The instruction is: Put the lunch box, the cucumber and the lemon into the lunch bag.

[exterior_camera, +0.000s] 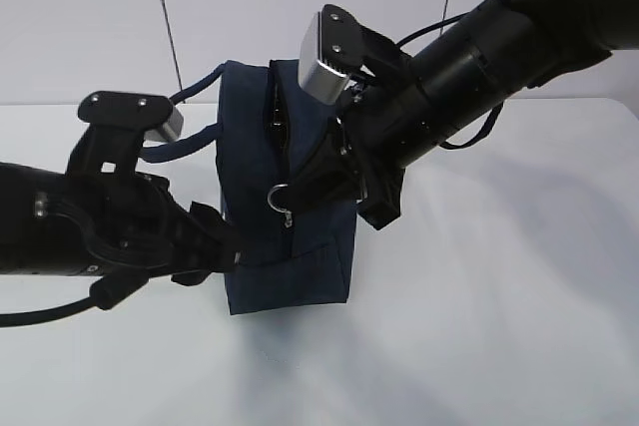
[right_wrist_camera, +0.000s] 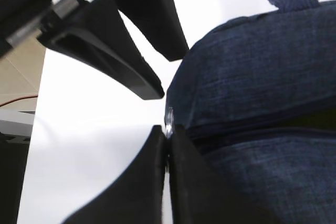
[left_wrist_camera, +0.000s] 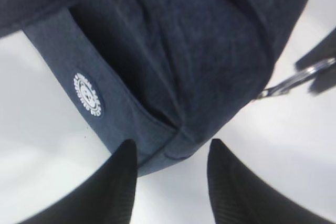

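The lunch bag (exterior_camera: 285, 197) is stood upright on the white surface (exterior_camera: 499, 296), between the two sets of fingers. The left fingers (left_wrist_camera: 123, 182) are spread at its lower corner, gripping nothing. The right fingers (right_wrist_camera: 157, 182) are pressed together on the zipper's metal ring (exterior_camera: 280, 199).

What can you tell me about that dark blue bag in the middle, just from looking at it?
The lunch bag is a boxy dark navy fabric bag standing on the white table, a loop handle sticking out on the left. A zipper runs down its near face, ending in a metal ring pull. The right gripper is shut on that ring. A small round white emblem sits on one side. The left gripper is open around a lower corner.
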`<state>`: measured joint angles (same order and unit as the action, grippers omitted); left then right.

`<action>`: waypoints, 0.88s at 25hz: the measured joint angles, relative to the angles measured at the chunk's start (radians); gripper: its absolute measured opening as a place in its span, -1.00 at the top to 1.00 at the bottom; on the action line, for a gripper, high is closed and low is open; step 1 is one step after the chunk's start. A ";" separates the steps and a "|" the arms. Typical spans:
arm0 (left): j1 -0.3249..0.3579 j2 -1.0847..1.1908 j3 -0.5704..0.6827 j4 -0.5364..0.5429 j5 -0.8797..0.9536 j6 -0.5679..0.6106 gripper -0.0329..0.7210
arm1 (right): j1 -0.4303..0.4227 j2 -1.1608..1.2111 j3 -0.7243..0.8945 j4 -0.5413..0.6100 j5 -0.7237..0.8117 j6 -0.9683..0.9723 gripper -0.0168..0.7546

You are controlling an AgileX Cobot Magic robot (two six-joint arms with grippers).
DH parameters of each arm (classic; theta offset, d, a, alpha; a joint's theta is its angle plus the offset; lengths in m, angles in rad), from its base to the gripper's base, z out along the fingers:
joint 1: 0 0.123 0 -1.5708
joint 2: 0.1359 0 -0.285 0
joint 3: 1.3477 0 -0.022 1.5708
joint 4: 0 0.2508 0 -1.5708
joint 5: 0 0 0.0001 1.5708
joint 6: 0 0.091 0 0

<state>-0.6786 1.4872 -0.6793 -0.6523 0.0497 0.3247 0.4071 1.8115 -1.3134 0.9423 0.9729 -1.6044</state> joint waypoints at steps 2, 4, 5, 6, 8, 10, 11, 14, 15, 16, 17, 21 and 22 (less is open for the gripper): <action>0.000 0.039 0.000 0.016 -0.005 0.000 0.06 | 0.000 0.000 0.000 0.000 0.004 0.000 0.99; 0.000 0.076 0.000 0.026 -0.018 0.000 0.06 | 0.000 0.000 0.000 0.000 0.007 0.002 0.99; 0.000 0.089 0.000 0.030 -0.030 0.000 0.06 | 0.000 0.000 0.000 0.000 0.013 0.002 0.99; 0.000 0.095 0.000 0.032 -0.042 0.000 0.06 | 0.000 0.000 0.000 0.000 0.016 0.002 0.99; 0.000 0.099 0.000 0.032 -0.076 0.000 0.06 | 0.000 0.000 0.000 0.000 0.018 0.003 0.99; 0.000 0.099 0.000 0.038 -0.097 0.000 0.06 | 0.000 -0.001 0.000 0.000 0.020 0.003 0.99; 0.000 0.099 0.000 0.043 -0.104 0.000 0.06 | 0.000 -0.001 0.000 0.000 0.020 0.003 0.99; 0.000 0.099 0.000 0.049 -0.105 0.002 0.06 | 0.000 -0.001 0.000 -0.002 0.020 0.004 0.99; -0.002 0.099 0.000 0.050 -0.105 0.002 0.06 | 0.000 -0.001 0.000 -0.002 0.022 0.004 0.99; -0.004 0.099 0.000 0.051 -0.105 0.002 0.06 | 0.000 -0.001 0.000 -0.002 0.022 0.006 0.99; -0.006 0.099 0.000 0.051 -0.105 0.002 0.08 | 0.000 -0.001 0.000 -0.002 0.023 0.007 0.99; -0.017 0.099 0.000 0.059 -0.105 0.002 0.62 | 0.000 -0.001 -0.002 -0.007 0.024 0.012 0.99; -0.017 0.099 0.000 0.061 -0.105 0.002 0.74 | 0.000 -0.001 -0.002 -0.007 0.024 0.014 0.99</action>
<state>-0.6955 1.5866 -0.6793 -0.5909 -0.0555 0.3264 0.4071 1.8106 -1.3150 0.9350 0.9970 -1.5904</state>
